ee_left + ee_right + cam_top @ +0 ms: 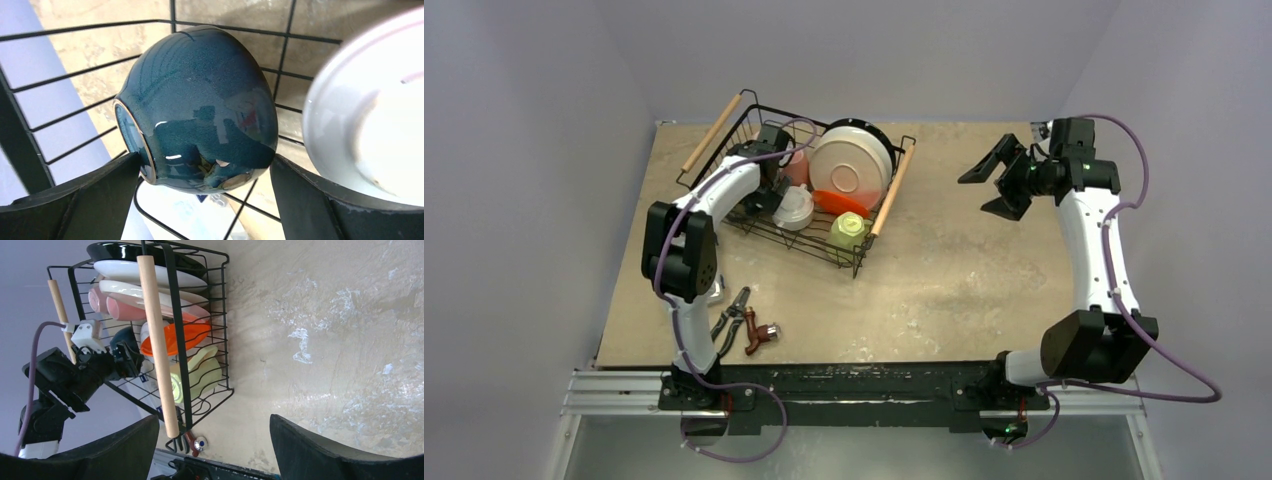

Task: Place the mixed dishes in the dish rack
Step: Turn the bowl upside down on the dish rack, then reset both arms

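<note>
Left fingers (75, 205) flanking dark bowl (200, 110) by rack (22, 145) wall

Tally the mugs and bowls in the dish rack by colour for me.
pink mug: 2
white mug: 1
yellow-green mug: 1
dark blue bowl: 1
Total: 5
</note>
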